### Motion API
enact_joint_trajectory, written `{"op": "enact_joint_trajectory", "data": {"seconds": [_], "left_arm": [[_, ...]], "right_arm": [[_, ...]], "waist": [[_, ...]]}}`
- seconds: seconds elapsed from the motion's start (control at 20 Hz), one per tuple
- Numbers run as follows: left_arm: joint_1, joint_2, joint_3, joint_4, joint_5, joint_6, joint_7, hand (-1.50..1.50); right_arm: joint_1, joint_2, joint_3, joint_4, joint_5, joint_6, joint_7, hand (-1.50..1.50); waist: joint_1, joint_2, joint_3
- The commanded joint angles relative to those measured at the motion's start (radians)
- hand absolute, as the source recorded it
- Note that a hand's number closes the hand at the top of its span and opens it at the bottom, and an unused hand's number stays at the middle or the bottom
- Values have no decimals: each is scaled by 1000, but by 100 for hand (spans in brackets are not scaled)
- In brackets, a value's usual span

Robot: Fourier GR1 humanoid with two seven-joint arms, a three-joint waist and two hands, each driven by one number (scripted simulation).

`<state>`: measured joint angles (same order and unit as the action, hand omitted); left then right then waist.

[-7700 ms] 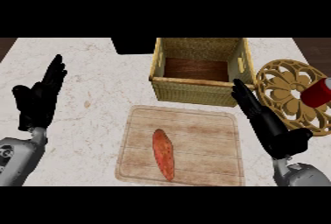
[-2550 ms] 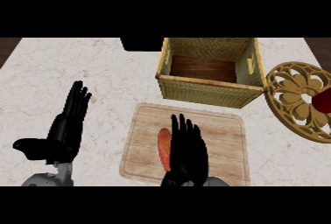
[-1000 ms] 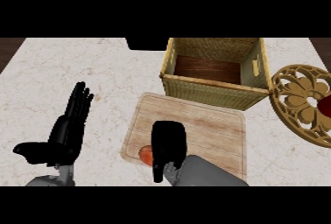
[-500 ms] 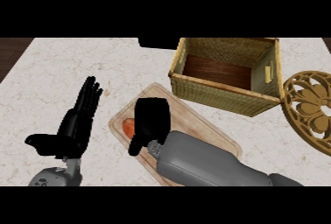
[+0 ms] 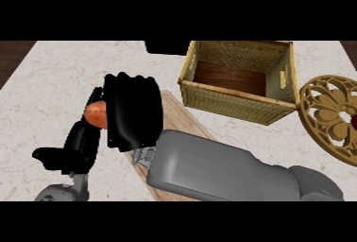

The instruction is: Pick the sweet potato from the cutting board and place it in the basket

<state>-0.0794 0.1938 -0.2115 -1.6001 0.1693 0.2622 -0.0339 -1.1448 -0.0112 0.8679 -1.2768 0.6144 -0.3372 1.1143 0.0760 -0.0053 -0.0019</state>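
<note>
We see the right hand [image 5: 132,111] left of centre, its black back turned up toward us and its fingers curled round the sweet potato [image 5: 96,114]. Only an orange end of the sweet potato shows, poking out at the hand's left side; the rest is hidden under the fingers. It is lifted clear of the cutting board [image 5: 182,124]. The grey right forearm [image 5: 223,168] runs from the near right up to the hand and covers most of the board, of which we see a pale wooden strip just right of the hand and another bit near the forearm's lower edge.

The left hand [image 5: 75,147] is at the near left, just beside and partly behind the right hand, open with its fingers straight and pointing away from us and its thumb out to the left. It holds nothing.

The basket [image 5: 230,101] stands far right of the hands, well apart from the sweet potato, a woven box with a dark wooden floor inside. Right of it, at the right edge, lies a golden openwork plate [image 5: 327,116], partly cut off. All of this rests on the marble counter [image 5: 49,80].
</note>
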Motion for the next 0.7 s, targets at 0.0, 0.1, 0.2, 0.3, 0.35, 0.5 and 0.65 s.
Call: {"op": "enact_joint_trajectory", "data": {"seconds": [0.0,0.1,0.2,0.3,0.35,0.5,0.65], "left_arm": [[12,3,11,-10,1,4,-1,0],[-15,19,26,1,17,-17,25,0],[-39,34,51,-6,16,-6,46,0],[-11,27,44,-27,20,-5,41,0],[10,48,61,-17,28,-23,25,0],[22,21,40,-14,3,1,5,0],[56,30,47,-50,16,0,32,0]], "right_arm": [[-95,11,-17,-75,17,-146,236,150],[-169,11,-47,-77,9,-123,272,150],[-190,11,-80,-81,5,-107,304,150],[-235,11,-132,-54,2,-70,336,150],[-233,11,-127,-83,5,-64,370,150],[-262,11,-170,-11,13,-21,371,150],[-235,11,-170,39,60,59,367,150]], "waist": [[-11,-7,0],[-18,-7,-1],[-34,-8,0],[-38,-11,0],[-44,-15,-1],[-55,-12,-1],[-71,-11,1]]}}
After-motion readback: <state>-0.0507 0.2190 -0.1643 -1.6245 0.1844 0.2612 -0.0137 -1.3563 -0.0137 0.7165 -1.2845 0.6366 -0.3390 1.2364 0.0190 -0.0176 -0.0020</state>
